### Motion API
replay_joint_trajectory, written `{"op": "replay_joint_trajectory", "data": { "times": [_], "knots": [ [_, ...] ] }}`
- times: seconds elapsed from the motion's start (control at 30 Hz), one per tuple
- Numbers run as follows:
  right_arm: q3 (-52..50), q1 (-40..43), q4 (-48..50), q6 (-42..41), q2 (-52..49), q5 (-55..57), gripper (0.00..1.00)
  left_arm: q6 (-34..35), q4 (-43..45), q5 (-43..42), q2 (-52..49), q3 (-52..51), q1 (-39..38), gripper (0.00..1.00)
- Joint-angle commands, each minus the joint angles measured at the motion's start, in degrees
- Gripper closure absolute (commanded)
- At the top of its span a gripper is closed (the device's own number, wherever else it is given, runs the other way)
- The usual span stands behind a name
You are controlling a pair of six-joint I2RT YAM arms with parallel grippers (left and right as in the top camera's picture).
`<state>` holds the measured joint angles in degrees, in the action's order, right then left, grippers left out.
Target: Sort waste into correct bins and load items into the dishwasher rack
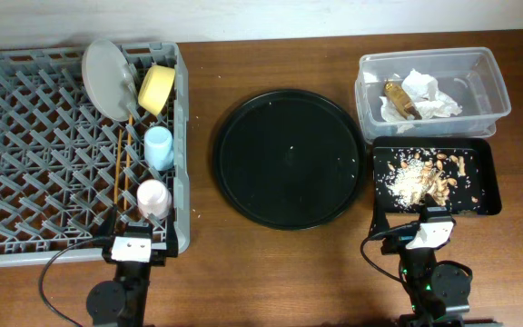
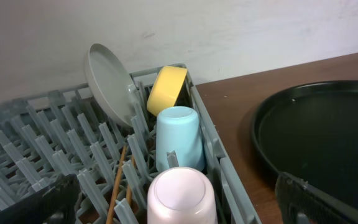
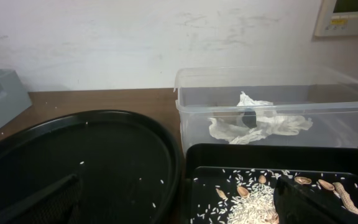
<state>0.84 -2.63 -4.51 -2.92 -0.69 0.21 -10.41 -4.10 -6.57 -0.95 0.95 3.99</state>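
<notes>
The grey dishwasher rack (image 1: 25, 136) holds the grey-green plate (image 1: 107, 80), yellow bowl (image 1: 156, 88), blue cup (image 1: 159, 146), pink cup (image 1: 152, 197) and chopsticks (image 1: 123, 163). The clear tub (image 1: 493, 86) holds the white napkin (image 1: 425, 95) and brown wrapper (image 1: 398, 95). The black rectangular tray (image 1: 484, 173) holds tan and white food scraps (image 1: 420, 177). My left gripper (image 1: 134, 243) is open at the rack's front edge, just before the pink cup (image 2: 180, 196). My right gripper (image 1: 428, 232) is open and empty at the tray's front edge (image 3: 179, 205).
The large round black tray (image 1: 289, 159) lies between the rack and the bins, with a few rice grains on it. It also shows in the left wrist view (image 2: 316, 137) and the right wrist view (image 3: 92, 155). A wall runs behind the table.
</notes>
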Motion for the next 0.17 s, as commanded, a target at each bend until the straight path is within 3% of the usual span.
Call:
{"op": "replay_joint_trajectory", "data": {
  "times": [0.0,0.13],
  "knots": [
    [-0.52,-0.39,-0.04,0.13,0.26,0.48,0.02,0.7,0.0,0.42,0.66,-0.44,0.35,0.01],
    [-0.52,-0.39,-0.04,0.13,0.26,0.48,0.02,0.7,0.0,0.42,0.66,-0.44,0.35,0.01]
  ]
}}
